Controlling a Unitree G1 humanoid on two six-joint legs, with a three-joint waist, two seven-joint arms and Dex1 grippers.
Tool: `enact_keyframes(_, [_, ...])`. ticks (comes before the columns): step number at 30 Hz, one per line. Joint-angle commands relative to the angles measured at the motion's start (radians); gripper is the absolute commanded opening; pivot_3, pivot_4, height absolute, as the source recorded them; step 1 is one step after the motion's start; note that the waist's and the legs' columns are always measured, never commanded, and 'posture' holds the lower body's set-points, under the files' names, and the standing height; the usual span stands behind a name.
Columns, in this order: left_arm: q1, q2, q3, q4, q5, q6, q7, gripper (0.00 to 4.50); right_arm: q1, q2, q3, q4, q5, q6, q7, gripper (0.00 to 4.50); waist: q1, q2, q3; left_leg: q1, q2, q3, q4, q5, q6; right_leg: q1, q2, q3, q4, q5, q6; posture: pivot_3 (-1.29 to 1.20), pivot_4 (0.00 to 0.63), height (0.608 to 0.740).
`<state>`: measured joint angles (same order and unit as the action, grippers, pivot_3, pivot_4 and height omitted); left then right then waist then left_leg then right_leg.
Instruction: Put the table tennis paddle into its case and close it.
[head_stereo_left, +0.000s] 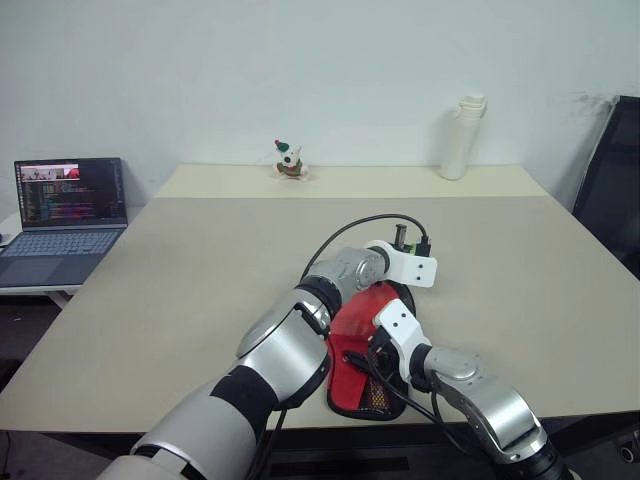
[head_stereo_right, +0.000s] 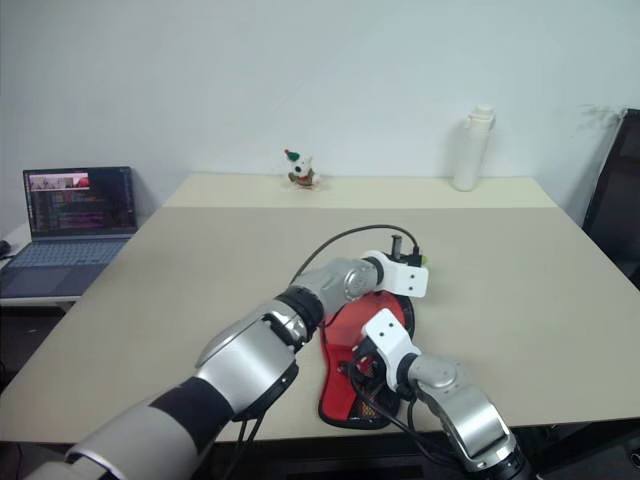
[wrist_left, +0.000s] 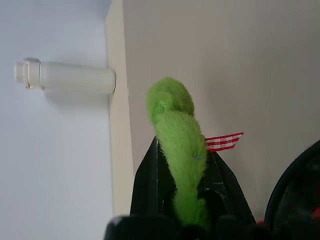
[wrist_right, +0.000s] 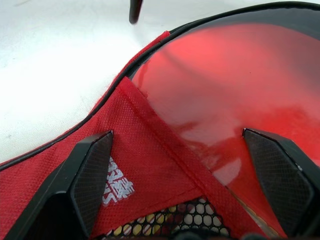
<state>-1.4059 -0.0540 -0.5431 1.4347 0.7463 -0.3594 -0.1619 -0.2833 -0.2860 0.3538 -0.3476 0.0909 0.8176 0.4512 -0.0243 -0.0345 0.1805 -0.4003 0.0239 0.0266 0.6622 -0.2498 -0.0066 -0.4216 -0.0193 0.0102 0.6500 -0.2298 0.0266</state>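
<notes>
Beige table (head_stereo_left: 200, 290) w/ laptop (head_stereo_left: 65, 215), white wall (head_stereo_left: 300, 70)

laptop (head_stereo_left: 68, 215) open, L side desk | white bottle (head_stereo_left: 461, 138) + toy figure (head_stereo_left: 289, 160) far table (head_stereo_left: 200, 270) edge

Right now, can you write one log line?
left tool: shut on green fuzzy pull | right tool: open over case | paddle: inside case

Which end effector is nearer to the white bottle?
Left. The left end effector is at the case's far end, toward the bottle; the right end effector is over the case's near part.
</notes>
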Motion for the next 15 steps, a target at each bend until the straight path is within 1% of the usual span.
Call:
enact_keyframes(1, [-0.059, -0.026, 0.027, -0.049, -0.032, -0.037, 0.010, 0.03, 0.036, 0.002, 0.051, 0.078, 0.009, 0.067, 0.016, 4.50, 0.000, 0.000, 0.000, 0.000, 0.000, 0.000, 0.000, 0.000, 0.000, 0.000, 0.000, 0.000, 0.000, 0.000, 0.000, 0.00, 0.150, 0.740])
enact_keyframes(4, [-0.052, -0.027, 0.030, -0.049, -0.036, -0.036, -0.001, 0.03, 0.030, 0.005, 0.049, 0.085, 0.008, 0.063, 0.016, 4.50, 0.000, 0.000, 0.000, 0.000, 0.000, 0.000, 0.000, 0.000, 0.000, 0.000, 0.000, 0.000, 0.000, 0.000, 0.000, 0.00, 0.150, 0.740])
enact_keyframes(8, [-0.045, -0.024, 0.086, -0.053, -0.098, -0.056, -0.081, 1.27, 0.020, 0.011, 0.046, 0.090, 0.006, 0.061, 0.012, 4.50, -0.001, 0.000, -0.001, 0.000, 0.000, 0.000, 0.000, 0.000, 0.000, 0.000, 0.000, 0.000, 0.000, 0.000, 0.000, 0.00, 0.150, 0.740])
enact_keyframes(13, [-0.041, -0.025, 0.098, -0.057, -0.109, -0.065, -0.095, 3.07, 0.015, 0.010, 0.041, 0.098, 0.004, 0.058, 0.015, 4.50, -0.004, -0.001, -0.003, 0.001, 0.000, 0.001, 0.000, 0.000, 0.000, 0.001, 0.000, 0.001, 0.000, 0.000, 0.000, 0.00, 0.150, 0.740])
enact_keyframes(15, [-0.039, -0.025, 0.107, -0.058, -0.120, -0.069, -0.111, 3.85, 0.008, 0.010, 0.040, 0.105, 0.005, 0.057, 0.017, 4.50, -0.005, 0.000, -0.003, 0.002, 0.000, 0.001, 0.000, 0.000, 0.000, 0.001, 0.001, 0.001, 0.001, 0.000, 0.000, 0.00, 0.150, 0.740])
